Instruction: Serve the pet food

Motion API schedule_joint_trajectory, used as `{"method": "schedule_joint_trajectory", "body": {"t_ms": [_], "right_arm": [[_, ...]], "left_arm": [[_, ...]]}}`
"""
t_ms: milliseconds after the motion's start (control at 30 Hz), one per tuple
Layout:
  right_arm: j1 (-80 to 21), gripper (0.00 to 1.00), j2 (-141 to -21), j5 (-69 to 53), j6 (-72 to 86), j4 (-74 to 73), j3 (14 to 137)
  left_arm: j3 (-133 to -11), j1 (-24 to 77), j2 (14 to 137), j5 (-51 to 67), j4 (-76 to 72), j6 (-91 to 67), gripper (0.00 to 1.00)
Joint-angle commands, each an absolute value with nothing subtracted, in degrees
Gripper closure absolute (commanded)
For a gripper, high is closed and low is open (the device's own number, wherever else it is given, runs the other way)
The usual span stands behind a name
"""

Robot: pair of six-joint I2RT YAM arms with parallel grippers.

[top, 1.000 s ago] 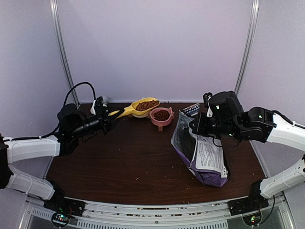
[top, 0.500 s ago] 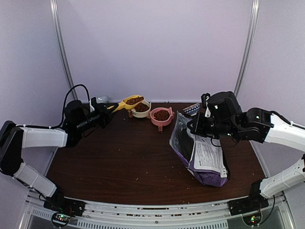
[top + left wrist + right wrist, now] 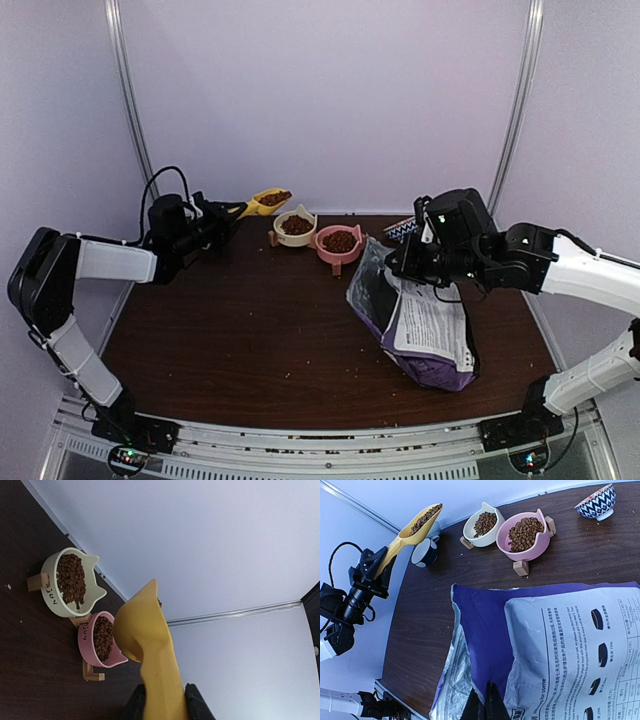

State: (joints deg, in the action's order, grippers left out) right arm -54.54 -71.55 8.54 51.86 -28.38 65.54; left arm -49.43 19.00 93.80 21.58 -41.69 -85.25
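Note:
My left gripper (image 3: 222,216) is shut on the handle of a yellow scoop (image 3: 262,202), held level and above the table's back left. The scoop (image 3: 412,527) carries pet food (image 3: 424,517). In the left wrist view the handle (image 3: 152,650) sits between my fingertips (image 3: 134,705). The scoop is left of a white bowl (image 3: 296,225) and a pink bowl (image 3: 339,241), both holding kibble. My right gripper (image 3: 484,706) is shut on the torn top edge of the purple bag (image 3: 490,630), which leans at the right (image 3: 425,325) with its mouth open.
A blue patterned bowl (image 3: 403,229) stands behind the bag, seen also in the right wrist view (image 3: 594,502). A dark blue cup (image 3: 425,554) sits under the scoop's handle at the back left. Loose crumbs dot the dark wooden table (image 3: 260,330). White walls close the back.
My left gripper has carried the loaded scoop left and down, from over the white bowl to the back left. The bag's open mouth has shifted slightly left with my right gripper.

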Motion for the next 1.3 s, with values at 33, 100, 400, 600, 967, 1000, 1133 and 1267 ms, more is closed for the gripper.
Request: {"method": "schedule_joint_trajectory", "body": {"t_ms": [33,100,400,600,967,1000,1133,1267], "right_arm": [[-52.7,1.00,-72.6,6.5,51.7,-25.0,68.5],[-52.0,1.00,-73.0,5.9,51.6,-25.2,68.6],[-50.1,1.00,-74.3,3.7,51.6,-25.1,69.0],[-49.2,1.00,-74.8,2.4,51.6,-25.0,69.1],[-48.8,1.00,-74.9,1.8,51.6,-24.9,68.8],[-48.8,1.00,-74.9,1.8,51.7,-24.8,68.8],[-48.7,1.00,-74.7,1.9,51.7,-24.9,68.6],[-48.7,1.00,-74.8,1.8,51.7,-24.9,68.5]], "left_arm": [[-55.3,17.1,98.4,22.8,-43.2,-81.8,1.00],[-56.9,16.6,100.0,23.2,-42.1,-80.9,1.00],[-64.0,16.1,106.0,24.3,-35.3,-76.1,1.00],[-66.2,16.1,108.0,23.5,-31.1,-72.8,1.00],[-70.3,16.1,110.0,23.3,-25.4,-68.4,1.00],[-70.5,16.1,110.1,23.4,-25.4,-68.4,1.00],[-71.6,16.2,110.4,23.4,-24.3,-68.0,1.00],[-73.0,16.3,110.7,23.0,-21.9,-66.7,1.00]]}}
